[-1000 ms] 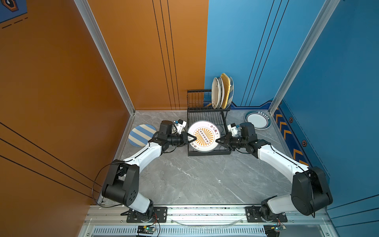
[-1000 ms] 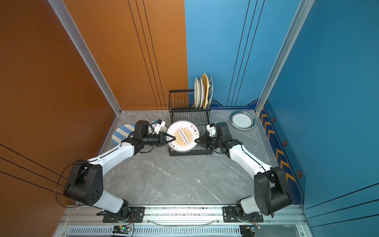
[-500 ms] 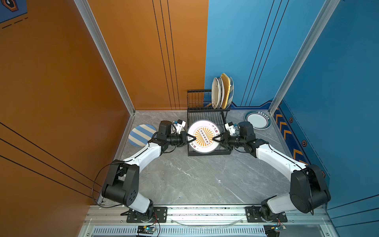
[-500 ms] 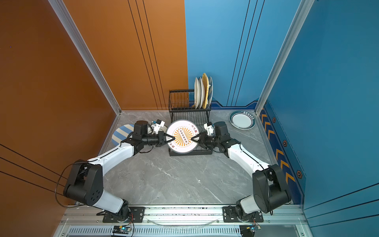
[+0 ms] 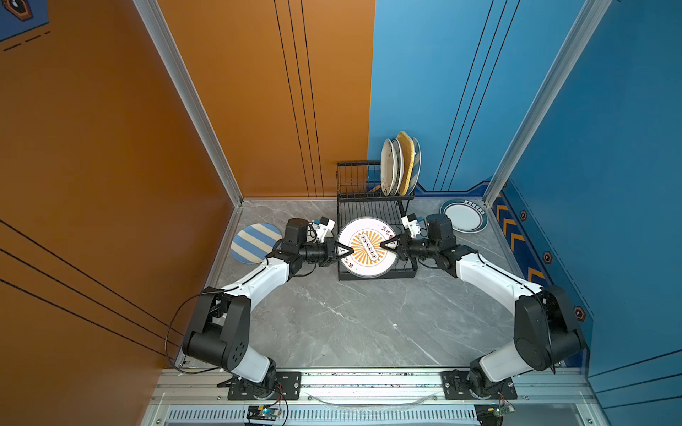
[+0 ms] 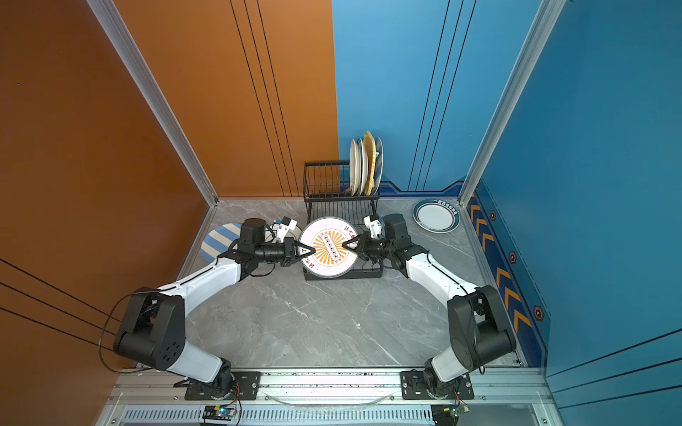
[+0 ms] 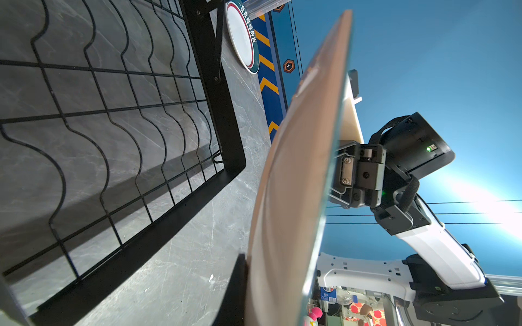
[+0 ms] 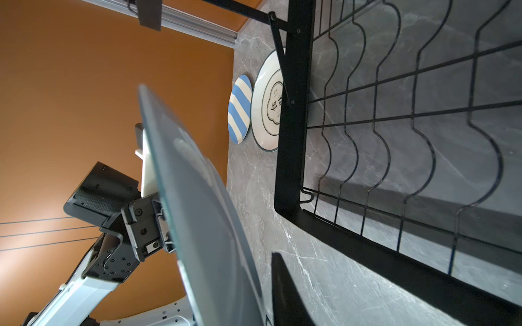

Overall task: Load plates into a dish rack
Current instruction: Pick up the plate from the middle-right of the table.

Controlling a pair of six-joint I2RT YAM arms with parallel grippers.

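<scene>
Held plate: white plate with an orange sunburst print, face up and roughly level, raised over the front lower tier of the dish rack, between the two arms.
Left pincer: clamped on the sunburst plate's left rim; in the left wrist view a dark finger lies against the plate's underside.
Right pincer: narrow, jaws set above and below the right rim. In the right wrist view the lower finger sits just beside the underside; cannot tell whether it pinches.
Rack, upper tier: four plates on edge at the right end, packed close, a yellow one among them. Slots to their left bare.
Rack, lower tier: wavy wires carry nothing.
Table, left of rack: blue-and-cream striped plate, flat; just beside it a white plate with black characters, nearer the rack.
Table, right of rack: teal-rimmed plate, flat, near the wall corner.
</scene>
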